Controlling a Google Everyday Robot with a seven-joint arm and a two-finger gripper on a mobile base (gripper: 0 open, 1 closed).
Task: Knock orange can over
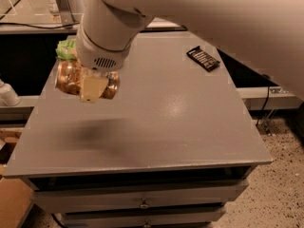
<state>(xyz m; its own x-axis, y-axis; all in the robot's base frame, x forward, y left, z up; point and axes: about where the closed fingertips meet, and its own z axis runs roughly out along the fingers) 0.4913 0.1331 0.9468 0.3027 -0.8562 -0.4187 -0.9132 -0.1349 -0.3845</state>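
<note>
A smooth white arm (213, 13) is shown ending in a rounded white wrist housing (107, 37), marked by a small grille of dark vent slots. The gripper (90, 87), pictured above the left side of the table (166, 122), is fitted with a pale cream finger (93, 85).

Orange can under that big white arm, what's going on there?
The robot's gripper has its fingers closed on the small shiny orange-gold metal can, holding it sideways above the grey table, where its shadow falls. A green snack bag lies just behind it, and a dark flat wrapped bar sits off to the right across the table.
</note>
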